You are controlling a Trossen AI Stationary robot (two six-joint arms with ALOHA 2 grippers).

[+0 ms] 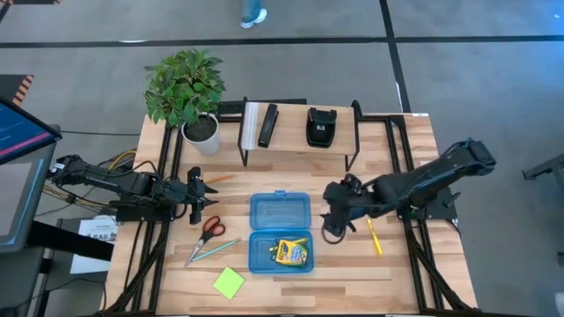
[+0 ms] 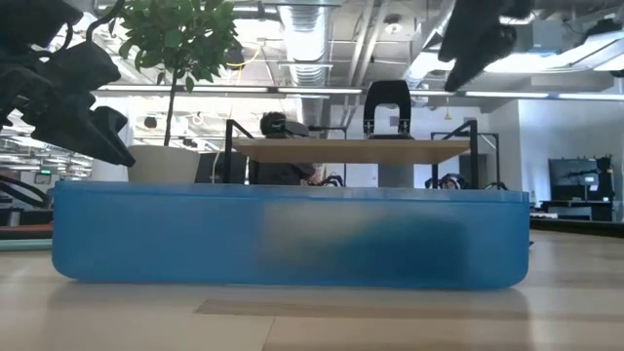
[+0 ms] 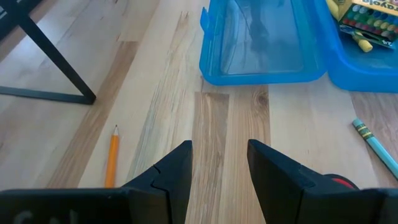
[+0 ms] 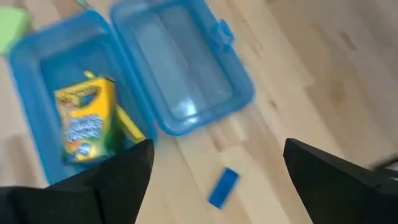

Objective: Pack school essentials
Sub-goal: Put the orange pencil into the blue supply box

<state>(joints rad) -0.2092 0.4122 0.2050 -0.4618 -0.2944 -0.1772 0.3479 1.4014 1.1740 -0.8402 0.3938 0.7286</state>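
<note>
- On the pale wooden table (image 1: 291,291), at its middle, lies the translucent blue plastic pencil case (image 1: 280,233), hinged wide open, its empty lid half toward the far shelf and its tray half nearer the front edge.
- Inside the tray sit the yellow-green crayon box (image 1: 289,253) and what looks like a yellow pencil beside it, so packing has begun but is far from done.
- Just right of the case, the right gripper (image 1: 332,231) hangs above the table with its two dark fingers spread wide and nothing between them; its wrist view shows the small blue eraser (image 4: 222,186) on the bare wood directly below, close to the lid's corner.
- Judged from this, the step in hand is the pick-up of the eraser: the arm would need to drop straight down, close on the eraser's short sides, then carry it over the tray and let go.
- Another yellow pencil (image 1: 374,236) lies to the right of that gripper, not yet packed.
- Left of the case, the left gripper (image 1: 197,195) waits low over the wood, its fingers parted and holding nothing, an orange pencil (image 3: 112,163) beside it.
- Nearby, unpacked, lie the red-handled scissors (image 1: 209,231), the teal pencil (image 1: 214,251) and the lime-green sticky-note pad (image 1: 229,283) near the front edge.
</note>
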